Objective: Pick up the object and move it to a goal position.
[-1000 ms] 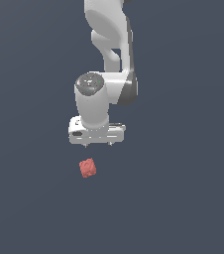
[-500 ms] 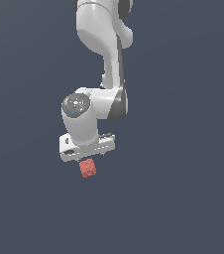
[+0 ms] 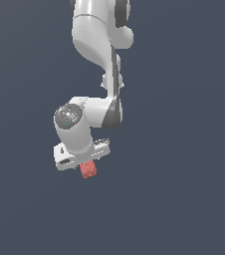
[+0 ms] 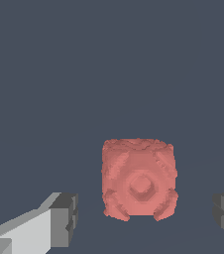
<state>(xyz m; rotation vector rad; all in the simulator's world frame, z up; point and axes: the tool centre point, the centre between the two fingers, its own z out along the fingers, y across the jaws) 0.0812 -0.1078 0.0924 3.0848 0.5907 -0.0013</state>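
The object [image 3: 88, 170] is a small matte red-pink lump with a bumpy surface. It lies on the dark grey floor, partly hidden under my white gripper [image 3: 82, 158] in the exterior view. In the wrist view the object [image 4: 139, 179] sits between my two dark fingertips [image 4: 64, 220], which stand wide apart on either side and do not touch it. The gripper [image 4: 146, 213] is open and right above the object.
The white arm [image 3: 95, 45] comes down from the top of the exterior view. The flat dark grey floor [image 3: 184, 189] extends all around.
The arm has swung toward the exterior view's left and come down. The gripper, earlier above and apart from the object, now sits over it and hides its upper part.
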